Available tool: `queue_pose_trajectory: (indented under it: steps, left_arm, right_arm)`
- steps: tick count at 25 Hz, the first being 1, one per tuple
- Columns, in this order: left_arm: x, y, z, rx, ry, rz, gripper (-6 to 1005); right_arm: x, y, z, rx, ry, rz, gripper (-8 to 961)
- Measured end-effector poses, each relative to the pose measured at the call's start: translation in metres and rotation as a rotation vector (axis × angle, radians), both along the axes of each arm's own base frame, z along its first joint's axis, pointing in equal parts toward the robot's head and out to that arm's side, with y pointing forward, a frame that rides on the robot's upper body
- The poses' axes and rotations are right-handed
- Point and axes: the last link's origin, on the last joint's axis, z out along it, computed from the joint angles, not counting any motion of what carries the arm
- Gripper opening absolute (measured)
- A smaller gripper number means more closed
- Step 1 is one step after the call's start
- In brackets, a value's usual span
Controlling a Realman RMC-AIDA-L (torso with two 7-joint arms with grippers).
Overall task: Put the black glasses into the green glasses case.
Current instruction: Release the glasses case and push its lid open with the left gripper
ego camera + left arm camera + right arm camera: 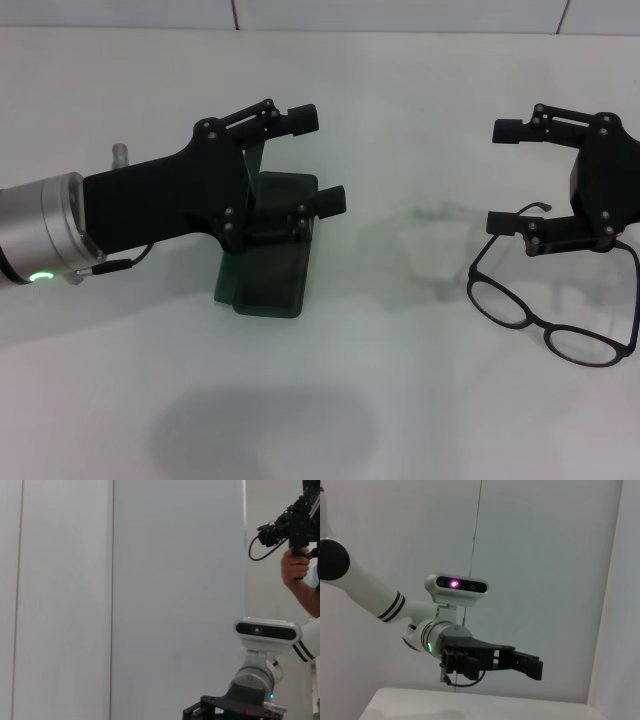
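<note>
Nothing packed yet: thin black-framed glasses [545,315] lie near the white surface's [400,400] right edge beneath the open right gripper [507,176]; the open left gripper [318,160] hovers over the dark green hard case [270,275] left of centre.

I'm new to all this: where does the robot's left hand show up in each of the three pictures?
Head view: the left hand is left of centre, open, above the green glasses case.
Left wrist view: not visible; only walls, the robot's right arm and a person's hand.
Right wrist view: it appears low in the middle, pointing right.
Shared landmark: the white table, also seen in the right wrist view.
</note>
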Motion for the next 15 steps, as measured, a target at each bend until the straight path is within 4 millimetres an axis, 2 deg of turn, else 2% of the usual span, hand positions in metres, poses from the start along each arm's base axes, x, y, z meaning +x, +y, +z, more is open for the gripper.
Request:
queue_pose_trajectory:
  steps: [10,12,15]
  left_arm:
    - [-0.002,0.003,-0.002,0.015,0.005,0.031,848]
    - [-0.005,0.009,0.002,0.019,-0.010,0.093,842]
    - [-0.014,0.028,0.015,0.003,-0.029,0.283,834]
  right_arm:
    - [0.000,0.002,-0.003,0.008,-0.003,-0.011,870]
    - [0.001,0.002,-0.004,0.011,-0.004,-0.018,869]
    - [0.001,0.003,-0.002,0.022,0.009,-0.032,869]
